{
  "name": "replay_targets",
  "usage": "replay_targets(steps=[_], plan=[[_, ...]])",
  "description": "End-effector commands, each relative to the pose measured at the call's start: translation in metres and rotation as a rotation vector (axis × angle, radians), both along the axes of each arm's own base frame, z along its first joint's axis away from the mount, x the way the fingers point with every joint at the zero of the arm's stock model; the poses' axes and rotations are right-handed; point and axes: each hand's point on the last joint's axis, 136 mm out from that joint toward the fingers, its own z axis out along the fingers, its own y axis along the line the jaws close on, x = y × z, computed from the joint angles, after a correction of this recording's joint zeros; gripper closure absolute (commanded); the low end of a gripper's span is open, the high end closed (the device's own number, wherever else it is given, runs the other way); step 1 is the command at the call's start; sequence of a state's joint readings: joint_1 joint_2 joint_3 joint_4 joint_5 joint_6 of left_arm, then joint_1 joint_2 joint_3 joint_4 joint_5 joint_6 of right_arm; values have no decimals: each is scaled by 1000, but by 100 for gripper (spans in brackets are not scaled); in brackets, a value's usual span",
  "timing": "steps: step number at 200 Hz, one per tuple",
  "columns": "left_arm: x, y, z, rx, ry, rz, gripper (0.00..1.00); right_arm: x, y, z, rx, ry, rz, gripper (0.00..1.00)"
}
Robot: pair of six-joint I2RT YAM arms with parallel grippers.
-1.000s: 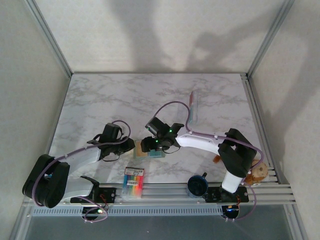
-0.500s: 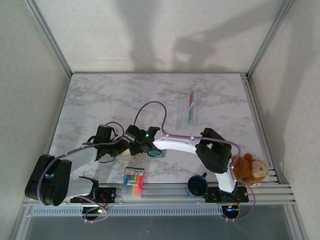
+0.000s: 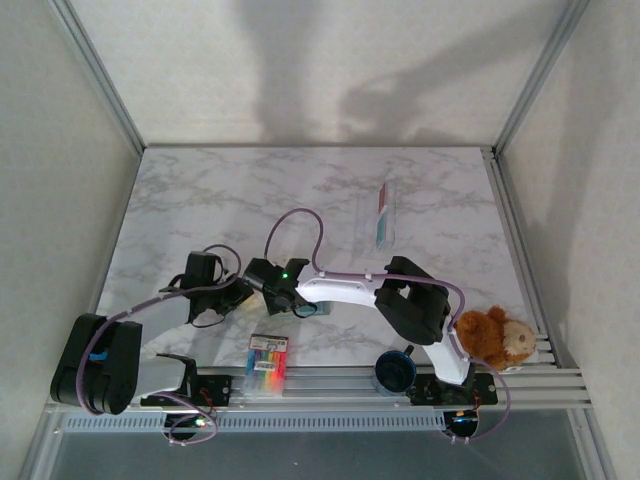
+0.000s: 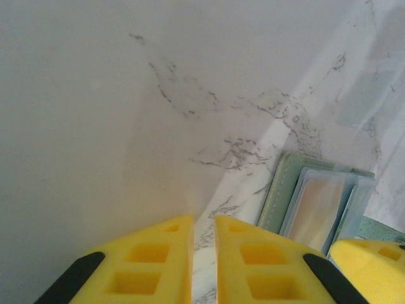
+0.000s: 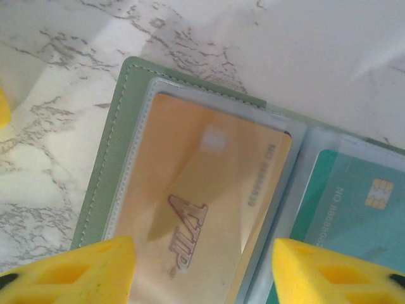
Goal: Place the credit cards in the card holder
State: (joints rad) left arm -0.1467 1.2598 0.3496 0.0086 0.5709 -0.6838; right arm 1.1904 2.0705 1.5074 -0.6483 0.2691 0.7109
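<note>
Card holder (image 5: 104,177) lies open on the marble table (image 3: 200,200), near-left of centre. Right hand (image 5: 202,266) hovers over it, spread wide. Left hand (image 4: 204,244) sits just left, pinched nearly closed and empty. Tan-gold card (image 5: 202,190) and teal card (image 5: 354,209) sit sleeved inside.

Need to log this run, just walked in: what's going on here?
The right gripper, jaws wide open, hovers close over the open wallet. A gold card and a teal card already sit inside it, side by side. The left gripper is shut and empty, low beside the wallet.
</note>
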Motion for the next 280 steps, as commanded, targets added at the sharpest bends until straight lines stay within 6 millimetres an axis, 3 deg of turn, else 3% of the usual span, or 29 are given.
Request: replay_targets(steps=[1,82,144,210,280], plan=[[-1,-1,1,-18,-8,-7,84,-2,6,6,6,-17,11,44],[-4,-11,0,-54,4,-53,81,-6,3,-9,14,14,21,55],[-6,-21,8,-86,-21,-92,77,-8,-14,-20,55,65,-14,54],[-8,-40,18,-137,-46,-164,77,-10,-23,-17,199,143,-41,53],[-6,-53,32,-144,-70,-223,78,-10,-16,1,362,199,-51,48]])
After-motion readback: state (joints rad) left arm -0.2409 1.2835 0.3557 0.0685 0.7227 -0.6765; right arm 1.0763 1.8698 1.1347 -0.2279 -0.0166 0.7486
